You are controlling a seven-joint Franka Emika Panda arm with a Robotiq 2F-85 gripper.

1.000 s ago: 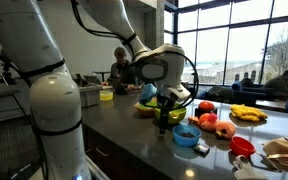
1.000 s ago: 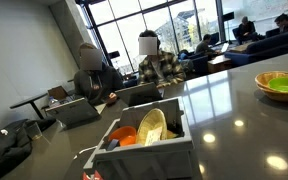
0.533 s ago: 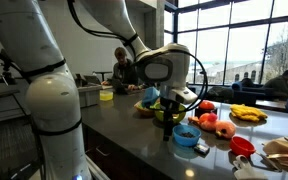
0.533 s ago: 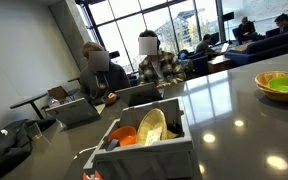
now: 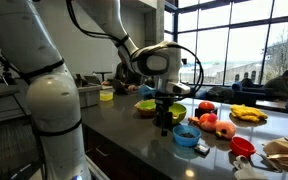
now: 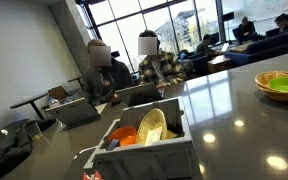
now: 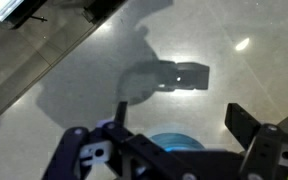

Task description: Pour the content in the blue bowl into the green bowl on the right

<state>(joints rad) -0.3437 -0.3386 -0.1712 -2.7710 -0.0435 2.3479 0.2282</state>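
**Wrist view: grasp not yet made**

The gripper point(image 7: 176, 122) is seen with its jaws spread wide and nothing held. The blue bowl point(image 7: 176, 141) lies low between the two fingers point(image 7: 262, 142), partly hidden by the gripper's body, on the dark counter point(image 7: 84, 80). In an exterior view the blue bowl point(image 5: 185, 134) is found near the counter's front edge, just beside the gripper, with the content point(image 5: 187, 131) visible only as a dark patch inside. The green bowl point(image 5: 147, 105) is taken to be the lime one behind the arm point(image 5: 104, 25) (part of it is covered, so this is said with some reserve), set apart from the blue one.

The step in hand is judged to be the grasp. It would be done well if one finger were placed inside the rim and one outside, and the wall pinched firmly, since a light plastic bowl may be pushed aside by a finger that lands on the rim. The bowl should be lifted level, carried over the middle of the green bowl, and only then tipped slowly, so that the small pieces are not scattered on the counter.
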